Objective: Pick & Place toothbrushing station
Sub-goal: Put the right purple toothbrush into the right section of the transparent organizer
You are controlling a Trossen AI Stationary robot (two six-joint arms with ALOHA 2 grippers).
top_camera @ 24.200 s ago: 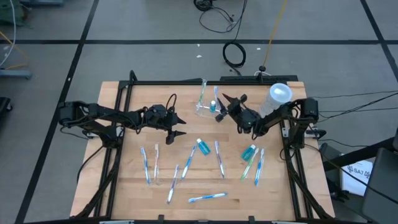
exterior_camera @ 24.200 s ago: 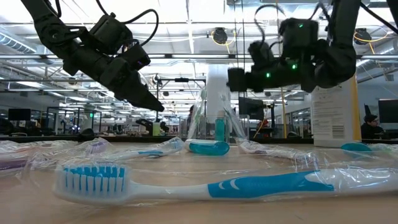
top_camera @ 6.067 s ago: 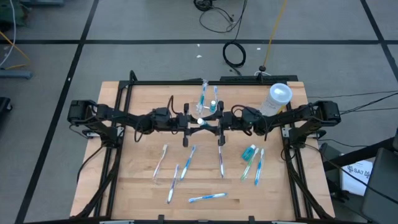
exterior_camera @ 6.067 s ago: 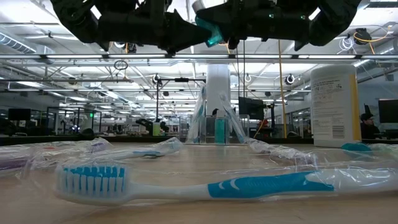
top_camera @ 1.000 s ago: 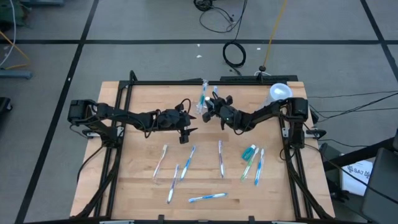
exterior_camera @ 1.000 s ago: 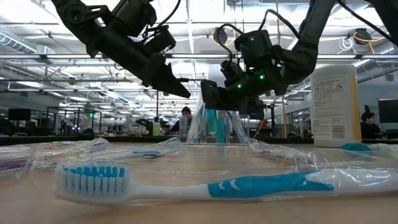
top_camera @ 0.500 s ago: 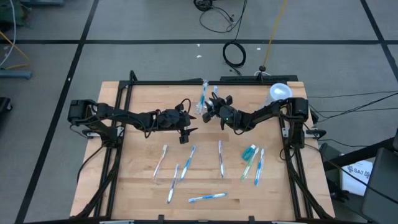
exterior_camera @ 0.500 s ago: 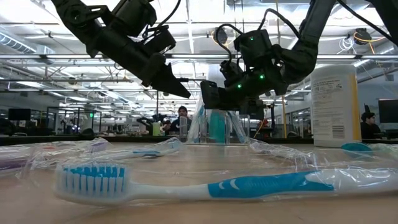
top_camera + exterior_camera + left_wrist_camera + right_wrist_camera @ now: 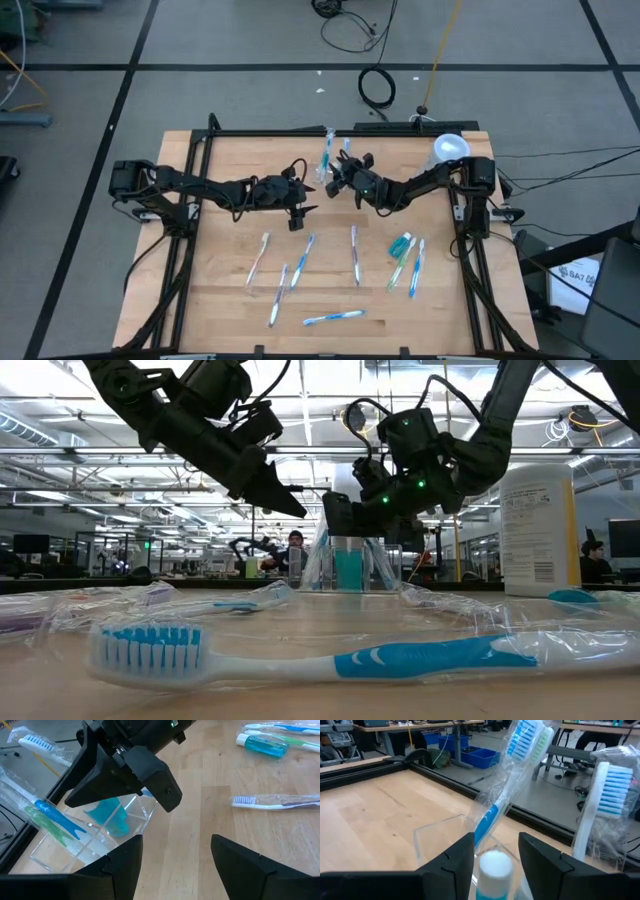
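Toothbrushing station [image 9: 90, 837], a clear plastic holder with upright compartments, stands at the desk's [image 9: 220, 290] far edge. Right claw [image 9: 492, 851] hovers parted over a white-capped blue tube [image 9: 495, 875], seemingly released inside it. Left claw [image 9: 172, 852] waits nearby, wide open, empty.

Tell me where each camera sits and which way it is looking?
High view: above, looking straight down at the table and both arms.
Low view: at table height, looking across at the toothbrushing station, arms overhead.
Left wrist view: past the left gripper at the station.
Right wrist view: right gripper over the station's toothpaste tube.
All four views share the station.
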